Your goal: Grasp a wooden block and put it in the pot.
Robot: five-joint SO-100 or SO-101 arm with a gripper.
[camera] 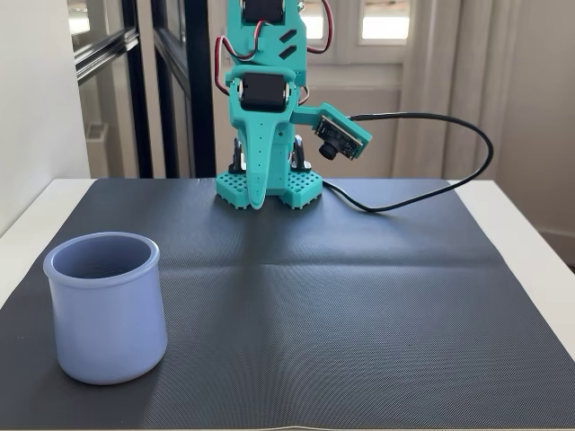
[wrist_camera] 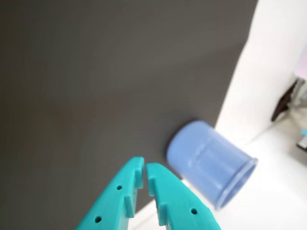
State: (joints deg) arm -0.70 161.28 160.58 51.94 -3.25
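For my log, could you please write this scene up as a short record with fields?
surface: dark mat on a white table
pot: pot upright at the mat's near left corner in the fixed view, inside partly visible
block: not seen in either view
tool: tool shut, empty, teal
arm: folded back at the mat's far edge
camera: wrist camera, with black cable

White table [camera: 517,242] lying under dark ribbed mat [camera: 341,305], glazed doors [camera: 135,81] standing behind, pale curtains [camera: 467,90] hanging behind, daylight coming in.
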